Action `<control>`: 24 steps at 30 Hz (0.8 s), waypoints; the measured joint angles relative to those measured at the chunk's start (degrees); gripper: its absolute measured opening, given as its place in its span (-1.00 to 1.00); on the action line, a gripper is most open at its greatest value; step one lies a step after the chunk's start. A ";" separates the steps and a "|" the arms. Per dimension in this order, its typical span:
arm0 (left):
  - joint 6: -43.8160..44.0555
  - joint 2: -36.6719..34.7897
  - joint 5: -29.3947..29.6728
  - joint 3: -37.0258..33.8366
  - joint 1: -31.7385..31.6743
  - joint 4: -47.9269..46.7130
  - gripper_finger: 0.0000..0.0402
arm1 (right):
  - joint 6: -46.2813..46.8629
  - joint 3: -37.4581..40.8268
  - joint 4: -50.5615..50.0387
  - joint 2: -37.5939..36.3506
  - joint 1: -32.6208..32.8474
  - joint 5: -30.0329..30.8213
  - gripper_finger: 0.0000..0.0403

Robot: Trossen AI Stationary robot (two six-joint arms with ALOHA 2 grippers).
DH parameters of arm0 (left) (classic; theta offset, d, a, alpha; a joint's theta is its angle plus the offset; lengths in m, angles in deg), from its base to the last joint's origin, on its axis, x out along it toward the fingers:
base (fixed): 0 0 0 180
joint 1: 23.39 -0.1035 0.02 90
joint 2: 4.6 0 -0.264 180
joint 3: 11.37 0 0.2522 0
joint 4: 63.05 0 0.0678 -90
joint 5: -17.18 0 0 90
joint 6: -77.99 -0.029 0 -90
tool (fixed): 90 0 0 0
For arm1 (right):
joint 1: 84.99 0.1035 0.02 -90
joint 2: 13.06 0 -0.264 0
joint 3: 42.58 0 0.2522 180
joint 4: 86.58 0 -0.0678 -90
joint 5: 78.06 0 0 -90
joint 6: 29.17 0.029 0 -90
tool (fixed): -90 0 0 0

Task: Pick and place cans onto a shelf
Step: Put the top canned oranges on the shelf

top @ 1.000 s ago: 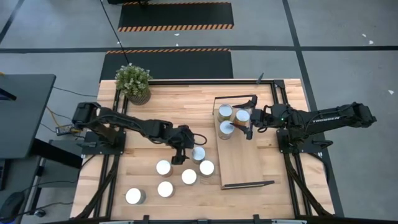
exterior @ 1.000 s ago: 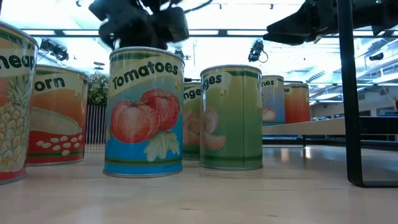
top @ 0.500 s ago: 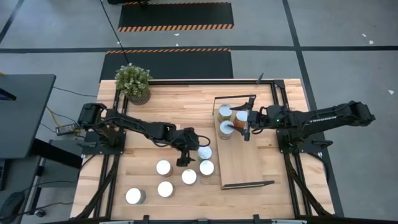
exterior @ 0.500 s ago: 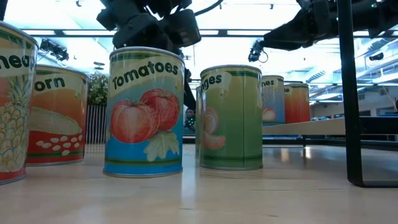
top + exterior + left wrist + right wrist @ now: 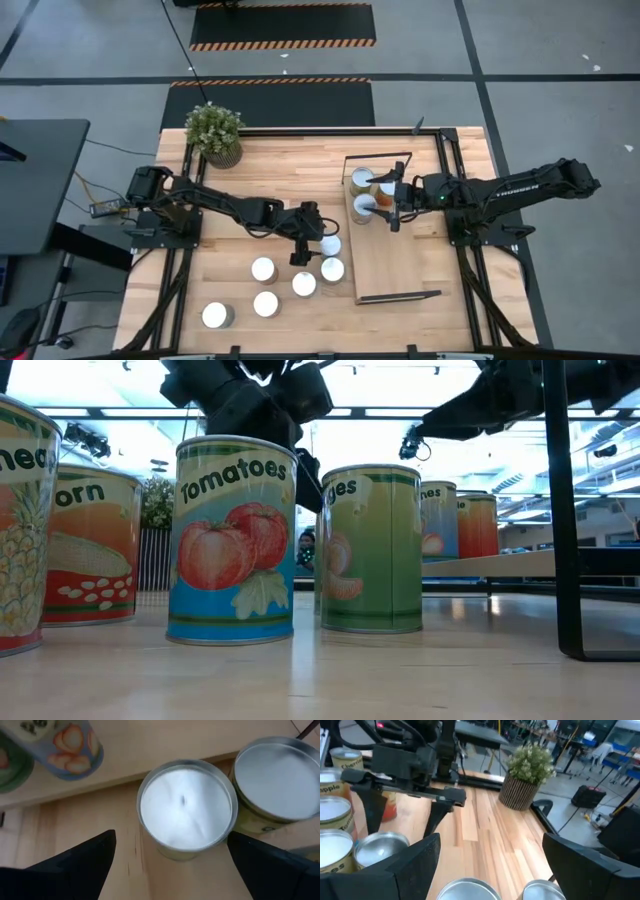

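Three cans point(image 5: 372, 195) already stand on the far end of the shelf point(image 5: 385, 262), which lies on the right half of the tabletop point(image 5: 275, 170); the rest of the board is bare. Six more wait on the tabletop left of the shelf: two hard against its left edge, three in a loose triangle nearer, and one alone at the near left. So the job looks about a third done, with six cans left to move.

The left claw point(image 5: 305, 243) hangs over the cluster by the shelf's edge, its fingers point(image 5: 75, 865) spread wide and holding nothing. In the left wrist view a silver-topped can point(image 5: 186, 807) sits squarely between the two fingers, with a neighbour point(image 5: 277, 775) just beside it on one side. That centred can is probably the next pick; the claw seems to need only to drop and close.

The right claw point(image 5: 397, 205) hovers over the shelved cans, also wide and empty, next to the potted plant point(image 5: 527, 775) side of the board in its own view.
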 joint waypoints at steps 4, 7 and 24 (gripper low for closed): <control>-1.14 1.45 1.71 0.06 -0.33 3.37 0.94 | 1.16 -3.55 -4.75 3.58 0.07 -0.04 0.78; -1.31 3.00 5.14 -0.07 -0.46 4.83 0.94 | 2.30 -6.13 -6.30 6.95 0.11 -1.68 0.78; 1.82 2.65 12.33 -0.03 -0.24 8.52 0.94 | 4.86 -15.09 -16.18 18.84 2.89 -4.42 0.78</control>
